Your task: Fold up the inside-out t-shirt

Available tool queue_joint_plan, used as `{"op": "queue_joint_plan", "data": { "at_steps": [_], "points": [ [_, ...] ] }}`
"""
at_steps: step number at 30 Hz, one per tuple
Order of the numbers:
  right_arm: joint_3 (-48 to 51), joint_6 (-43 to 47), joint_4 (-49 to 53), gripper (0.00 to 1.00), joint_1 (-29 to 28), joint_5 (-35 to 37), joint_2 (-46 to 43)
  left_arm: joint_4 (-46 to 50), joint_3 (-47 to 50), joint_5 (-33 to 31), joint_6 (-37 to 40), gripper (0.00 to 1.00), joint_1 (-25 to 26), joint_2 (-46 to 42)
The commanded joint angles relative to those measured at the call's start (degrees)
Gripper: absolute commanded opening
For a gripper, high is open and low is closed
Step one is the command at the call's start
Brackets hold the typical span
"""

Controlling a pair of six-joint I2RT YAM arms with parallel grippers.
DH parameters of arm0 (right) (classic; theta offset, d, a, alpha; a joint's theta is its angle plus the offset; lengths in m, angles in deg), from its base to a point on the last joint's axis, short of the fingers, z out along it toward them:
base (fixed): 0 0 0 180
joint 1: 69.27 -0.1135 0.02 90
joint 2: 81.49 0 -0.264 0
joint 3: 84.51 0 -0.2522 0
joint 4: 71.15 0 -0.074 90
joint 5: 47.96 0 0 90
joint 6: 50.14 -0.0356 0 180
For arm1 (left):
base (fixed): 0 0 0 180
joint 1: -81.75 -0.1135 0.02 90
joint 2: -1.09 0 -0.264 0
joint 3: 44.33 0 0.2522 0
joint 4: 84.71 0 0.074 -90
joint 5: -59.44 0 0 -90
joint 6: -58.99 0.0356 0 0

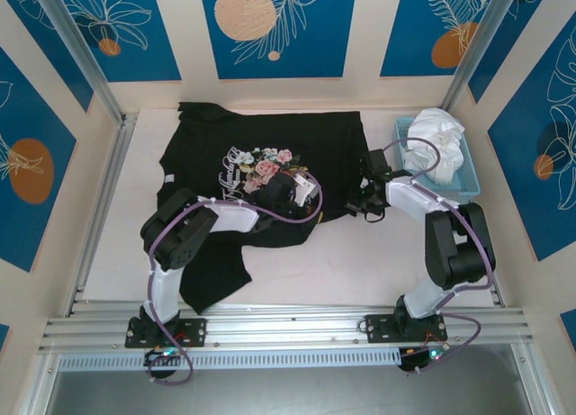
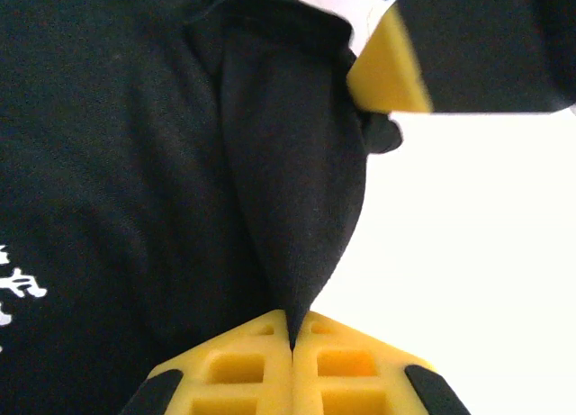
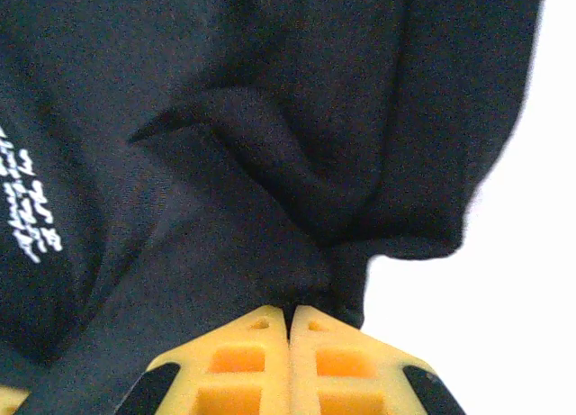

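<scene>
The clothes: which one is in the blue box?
The crumpled white garment, at the far right. The black t-shirt lies spread on the table, outside the box.

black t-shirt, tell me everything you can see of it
The black t-shirt looks like soft knit cloth, with a pink and cream flower print and small white lettering. It lies mostly spread on the pale table, wrinkled, one part trailing toward the near edge. Its near right edge is bunched into folds, pinched by the shut left gripper and the shut right gripper.
</scene>
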Motion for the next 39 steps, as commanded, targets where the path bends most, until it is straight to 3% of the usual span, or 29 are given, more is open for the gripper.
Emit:
{"op": "queue_joint_plan", "data": {
  "at_steps": [1, 12, 19, 21, 34, 37, 39],
  "points": [
    [1.81, 3.71, 2.45, 0.0, 2.0, -4.76, -3.87, -1.28, -0.72, 1.42, -0.73, 0.0, -0.47, 1.54],
    [2.54, 12.15, 1.57, 0.0, 11.03, -27.58, -14.45, -1.13, -2.47, 1.67, -2.08, 0.0, -0.49, 3.29],
    [4.05, 14.09, -2.45, 0.0, 12.29, -41.5, -15.29, -1.57, -4.74, 2.99, -3.44, 0.0, -0.49, 4.76],
    [4.24, 14.02, -2.62, 0.0, 12.31, -40.87, -14.76, -1.57, -5.32, 3.27, -3.72, 0.0, -0.53, 5.18],
    [-0.26, 11.93, 6.35, 0.0, 12.21, -17.45, -7.24, -1.54, -3.69, 2.8, -2.27, 0.0, -0.46, 3.6],
    [-0.56, 11.3, 6.93, 0.0, 12.21, -15.04, -6.82, -2.46, -2.76, 2.84, -2.58, 0.11, -0.4, 2.24],
    [-0.81, 10.97, 6.78, 0.0, 12.21, -13.96, -6.79, -2.41, -1.88, 2.34, -2.62, 0.27, -0.51, 0.45]
  ]
}}
